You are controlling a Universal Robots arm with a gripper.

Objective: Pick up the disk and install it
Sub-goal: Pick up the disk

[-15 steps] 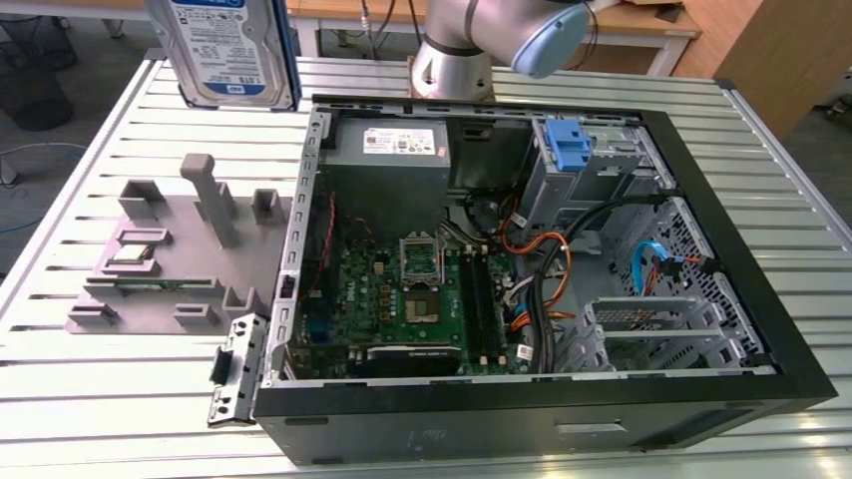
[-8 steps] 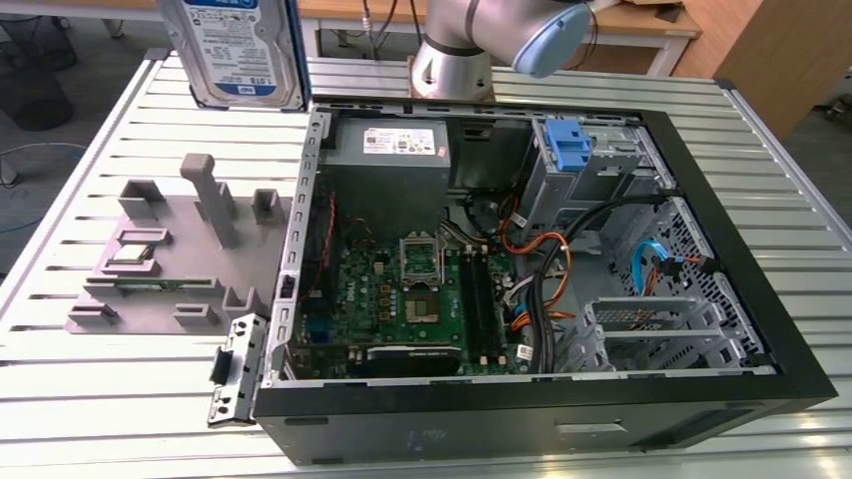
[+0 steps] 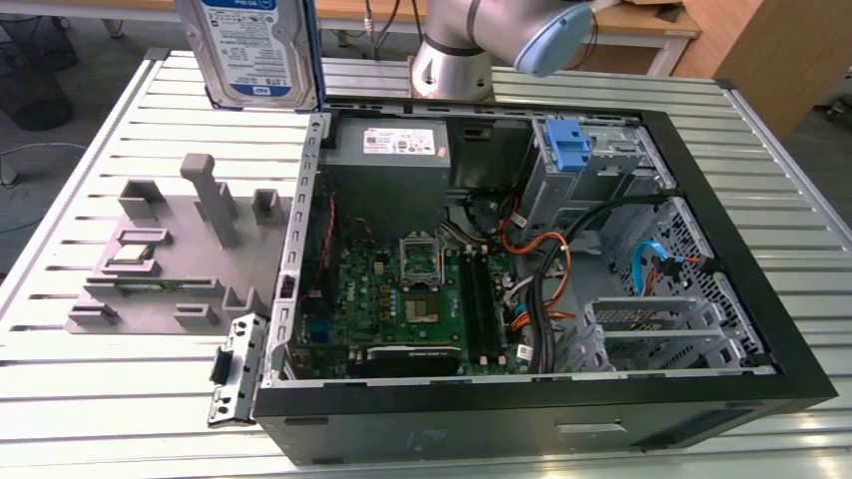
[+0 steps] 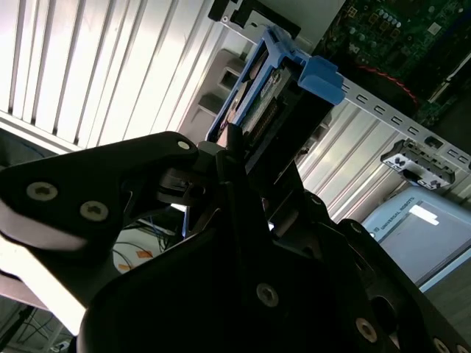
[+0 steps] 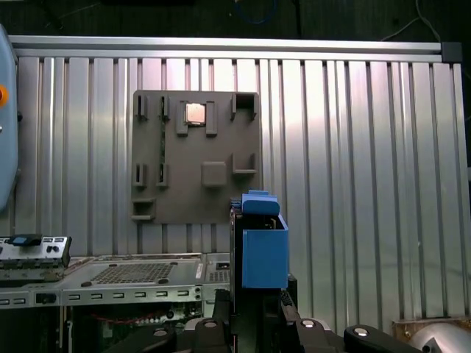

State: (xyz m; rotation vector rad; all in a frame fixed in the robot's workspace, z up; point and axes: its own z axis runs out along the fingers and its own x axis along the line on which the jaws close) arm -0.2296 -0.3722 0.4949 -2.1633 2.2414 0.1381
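The end effector is pinching the disk across what appear to be its flat faces. It holds the disk upright on edge in the air above the slatted surface, near the far corner of the open computer case, towards the exterior view's left. That grip probably leaves the blue side rails free for sliding in. The case lies on its side with the panel off, so its inside can be reached from above. Beside it, the grey holder carries a small silver chip.
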